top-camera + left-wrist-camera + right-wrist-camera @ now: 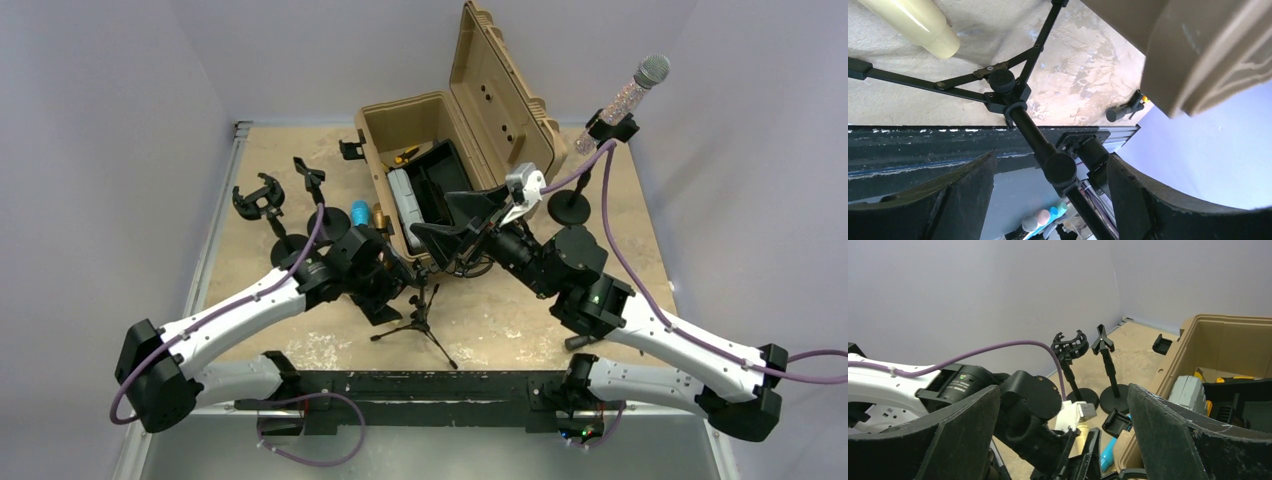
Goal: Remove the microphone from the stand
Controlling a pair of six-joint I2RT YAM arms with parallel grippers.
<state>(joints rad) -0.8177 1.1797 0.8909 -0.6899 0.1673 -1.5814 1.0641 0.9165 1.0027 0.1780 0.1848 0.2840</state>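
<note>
Dark padded fingers of the left pincer fill the bottom of its wrist view. They stand apart, released, with the black pole of a tripod stand passing between them and touching neither. The tripod's legs run out of that picture at the left and top. A cream cylinder is cut off at the upper left, and I cannot tell what it is. Small pink and teal shapes at the bottom edge are too small to name.

The right pincer is spread wide and grasps nothing. It hangs over the near rim of the open tan case, whose contents are partly hidden by it from above.

The microphone shows only in the overhead view, at the far right corner of the surface. It sits in the clip of its stand, well apart from both pincers. Its long axis is tilted, with the silver mesh head up and to the right and the glittery body running down to the left. The stand's pole is hard to separate from the purple cable beside it.

Two empty stands rise at the far left, with a blue cylinder near them.
</note>
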